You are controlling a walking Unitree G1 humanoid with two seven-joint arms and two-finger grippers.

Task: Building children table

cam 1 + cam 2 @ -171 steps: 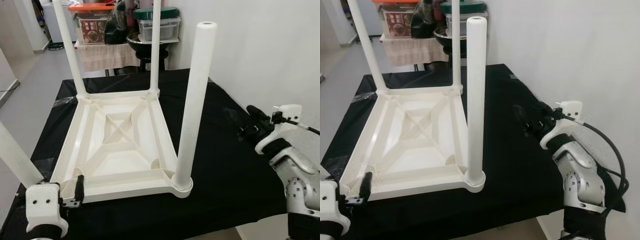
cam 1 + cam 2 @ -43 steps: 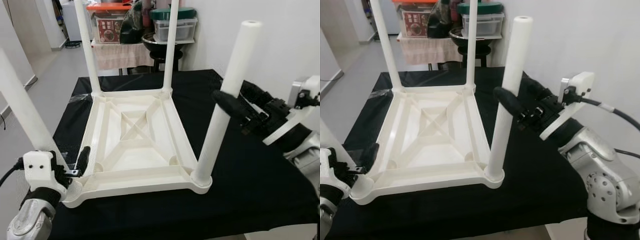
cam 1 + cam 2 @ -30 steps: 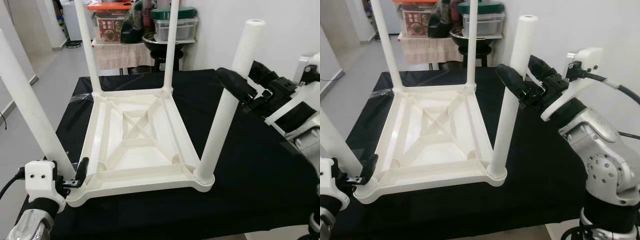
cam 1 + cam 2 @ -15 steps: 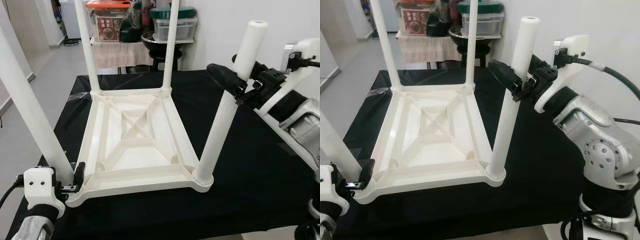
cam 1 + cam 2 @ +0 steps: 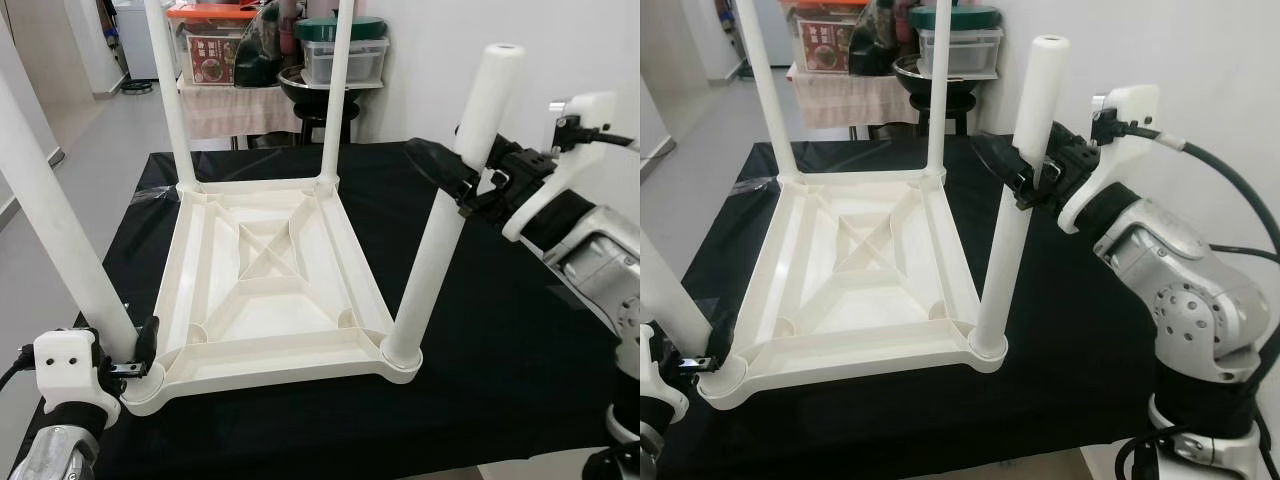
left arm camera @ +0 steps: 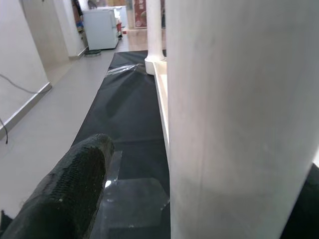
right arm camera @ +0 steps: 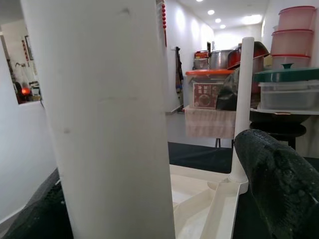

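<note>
We see the right gripper [image 5: 462, 180] jaws spread around the upright near-right leg [image 5: 448, 215], left gripper [image 5: 140, 350] jaws spread astride the near-left leg [image 5: 60, 240] base.

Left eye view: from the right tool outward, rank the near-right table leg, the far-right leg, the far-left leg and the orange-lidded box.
1. Near-right table leg, between the right tool's fingers.
2. Far-right leg, at the upturned tabletop's back corner.
3. Far-left leg, across the tabletop to the robot's left.
4. Orange-lidded box, on the shelf behind the table.
</note>
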